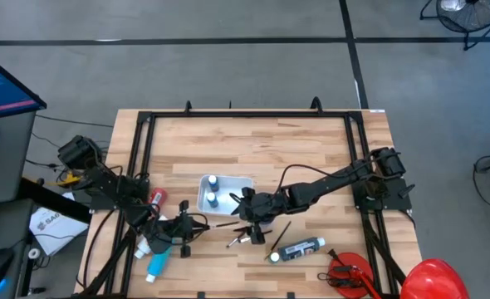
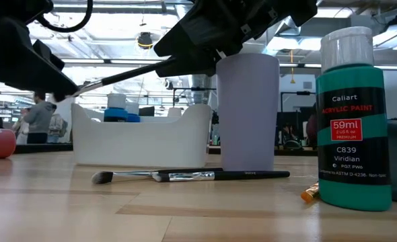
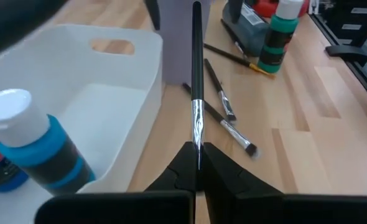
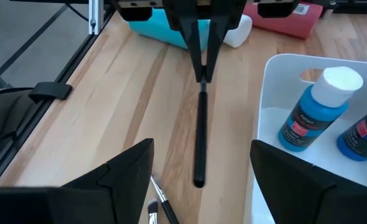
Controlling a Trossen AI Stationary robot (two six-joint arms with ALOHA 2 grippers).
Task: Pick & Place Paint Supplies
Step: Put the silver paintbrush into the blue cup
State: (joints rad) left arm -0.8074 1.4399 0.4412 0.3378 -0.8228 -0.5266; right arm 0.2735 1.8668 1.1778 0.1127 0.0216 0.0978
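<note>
My left gripper (image 3: pixel 198 157) is shut on a thin black-handled brush (image 3: pixel 196 68) held in the air beside the white bin (image 1: pixel 243 184). The brush's handle points at my right gripper (image 4: pixel 202 154). That gripper is open, and its two fingers stand wide on either side of the handle's free end (image 4: pixel 198 180) without touching it. Two blue bottles (image 4: pixel 320 112) stand in the bin. More brushes (image 3: pixel 224 109) lie flat on the table by a lavender cup (image 2: pixel 247 111). A green bottle (image 2: pixel 354 114) stands upright. A black tube with a white cap (image 1: pixel 299 249) lies nearer the front edge. My left gripper pinches the brush between its two fingers at the silver ferrule (image 3: pixel 198 138); the bristle end is hidden between the fingers. The fingers come level from the table's left and lie along the brush. The brush is lifted clear, roughly level, with its handle pointing toward the table's right.
A red tube (image 1: pixel 157 198), a white bottle (image 1: pixel 143 247) and a light blue tube (image 1: pixel 156 264) lie under the left arm. A red tool (image 1: pixel 349 274) and a red dome (image 1: pixel 432 278) sit at the near right corner. A black frame (image 1: pixel 253 116) rims the table. People stand in the room behind.
</note>
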